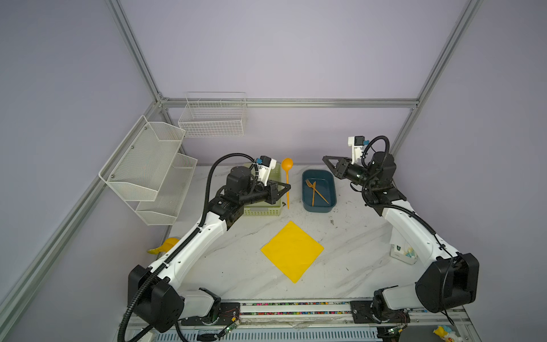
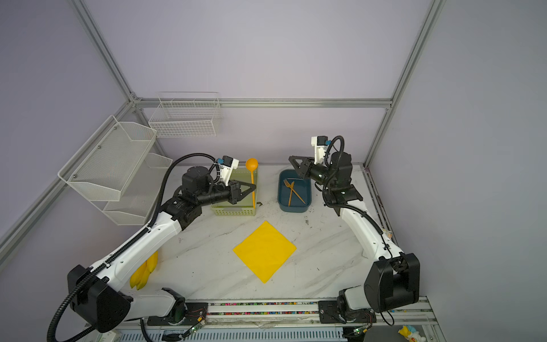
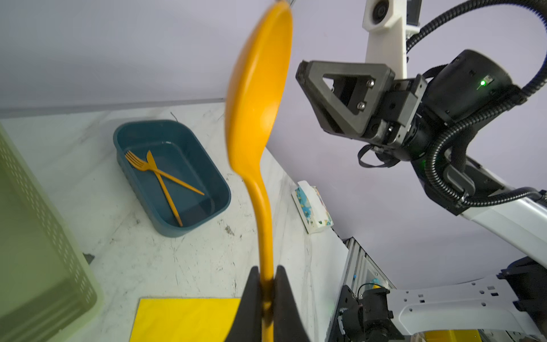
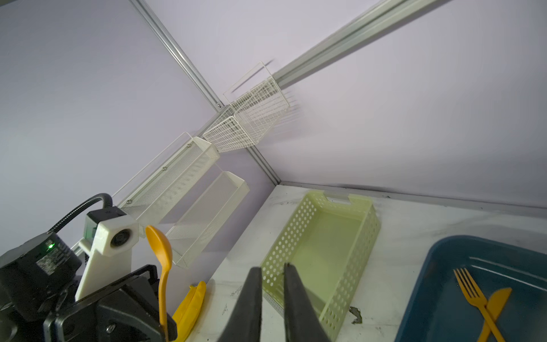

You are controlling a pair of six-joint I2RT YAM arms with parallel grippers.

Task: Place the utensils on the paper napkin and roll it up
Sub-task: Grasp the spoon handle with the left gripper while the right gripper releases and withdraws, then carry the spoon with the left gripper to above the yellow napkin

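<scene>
Lying flat mid-table, the paper napkin looks flimsy, easily shifted. Near the blue tub holding fork and knife, the right gripper hangs barely parted, empty; the left gripper pinches the light, stiff spoon mid-handle, bowl up.

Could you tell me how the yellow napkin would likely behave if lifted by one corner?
The paper napkin looks thin and lies flat, so it would probably droop limply. It seems very light, so it may slide on the smooth table when pushed.
</scene>
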